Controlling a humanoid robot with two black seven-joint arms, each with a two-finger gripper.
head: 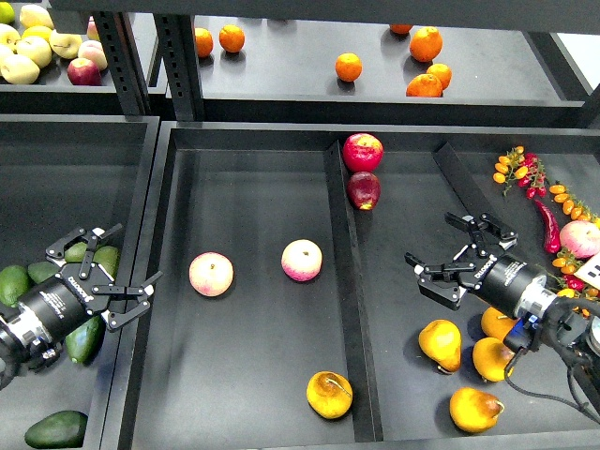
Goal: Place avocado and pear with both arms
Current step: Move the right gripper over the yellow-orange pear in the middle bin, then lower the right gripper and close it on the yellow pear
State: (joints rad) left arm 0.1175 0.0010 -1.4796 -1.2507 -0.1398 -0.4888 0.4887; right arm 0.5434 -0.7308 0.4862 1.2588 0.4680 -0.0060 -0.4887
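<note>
Several dark green avocados (57,428) lie in the left bin; my left gripper (131,262) hovers open and empty over them, near the bin's right wall. A golden pear (330,394) with a brownish scar lies at the front of the middle bin. Several more yellow pears (441,344) lie at the front of the right bin. My right gripper (431,246) is open and empty, just above and behind those pears.
Two pink-yellow apples (211,274) (302,260) lie in the middle bin. Two red apples (363,151) sit by the divider (345,281) at the back. Oranges (349,67) lie on the back shelf. Cherry tomatoes and a chili (548,225) lie at the right.
</note>
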